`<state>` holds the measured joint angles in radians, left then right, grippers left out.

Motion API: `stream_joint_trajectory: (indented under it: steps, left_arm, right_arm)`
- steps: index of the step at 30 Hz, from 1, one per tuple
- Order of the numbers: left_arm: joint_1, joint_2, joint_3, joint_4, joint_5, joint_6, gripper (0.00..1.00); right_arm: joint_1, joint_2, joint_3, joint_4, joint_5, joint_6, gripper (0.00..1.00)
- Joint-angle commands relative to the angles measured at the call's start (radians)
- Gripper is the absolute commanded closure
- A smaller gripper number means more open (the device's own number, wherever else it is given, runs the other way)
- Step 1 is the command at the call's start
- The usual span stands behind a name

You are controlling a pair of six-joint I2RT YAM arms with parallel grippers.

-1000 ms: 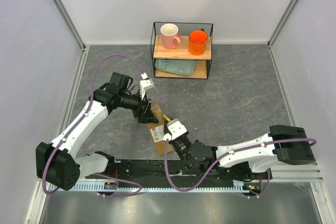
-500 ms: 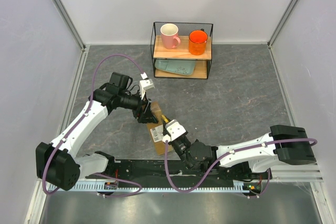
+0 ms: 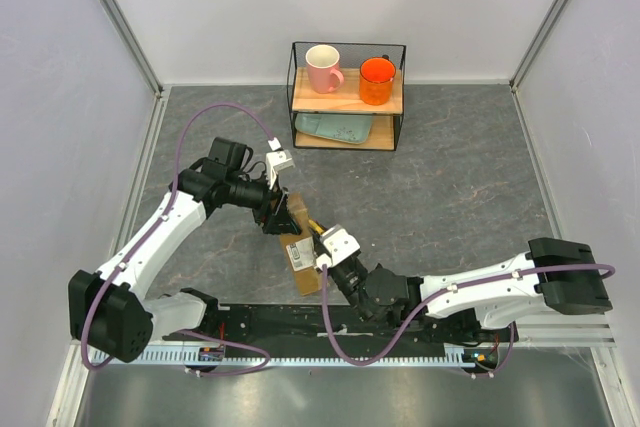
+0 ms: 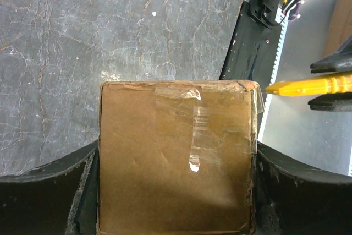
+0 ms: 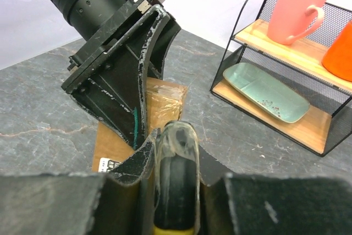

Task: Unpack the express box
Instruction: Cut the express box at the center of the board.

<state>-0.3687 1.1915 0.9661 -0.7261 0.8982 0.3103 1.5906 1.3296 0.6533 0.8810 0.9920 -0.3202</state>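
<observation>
The express box [image 3: 299, 259], brown cardboard with a small white label, is held up above the grey table between the two arms. My left gripper [image 3: 279, 213] is shut on its far end. In the left wrist view the taped box [image 4: 165, 136] fills the gap, with both fingers [image 4: 49, 191] against its sides. My right gripper [image 3: 322, 245] is shut on a yellow utility knife [image 3: 314, 227], whose tip points at the box's right edge. In the right wrist view the knife [image 5: 176, 180] sits upright in my right gripper [image 5: 179, 152], just short of the box's taped end [image 5: 165, 100]. The knife [image 4: 313, 85] also shows in the left wrist view.
A black wire shelf [image 3: 347, 97] stands at the back with a pink mug [image 3: 323, 68], an orange mug [image 3: 377, 80] and a teal tray [image 3: 333, 128] below. Pale walls close in three sides. The arms' base rail [image 3: 330, 322] runs along the near edge.
The right arm's outer link and shoulder have swung slightly right and nearer. The right jaws have tightened on the knife. The left arm and box have not moved.
</observation>
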Motion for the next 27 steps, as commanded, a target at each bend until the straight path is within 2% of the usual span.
stream_joint_trajectory:
  steps: [1,17,23,27]
  left_arm:
    - [0.002,0.017,0.037,0.065,-0.025,-0.010,0.83]
    - [0.002,0.008,0.036,0.068,-0.021,-0.013,0.84]
    - [0.002,0.005,0.042,0.067,-0.033,-0.005,0.84]
    - [0.002,0.017,0.141,0.010,-0.085,0.056,0.84]
  right_arm:
    - [0.011,-0.027,0.005,-0.054,-0.052,0.102,1.00]
    - [0.052,0.034,-0.056,-0.114,0.051,0.170,1.00]
    - [0.052,-0.003,-0.064,-0.142,0.066,0.167,1.00]
    - [0.055,-0.088,-0.047,-0.195,0.063,0.149,1.00]
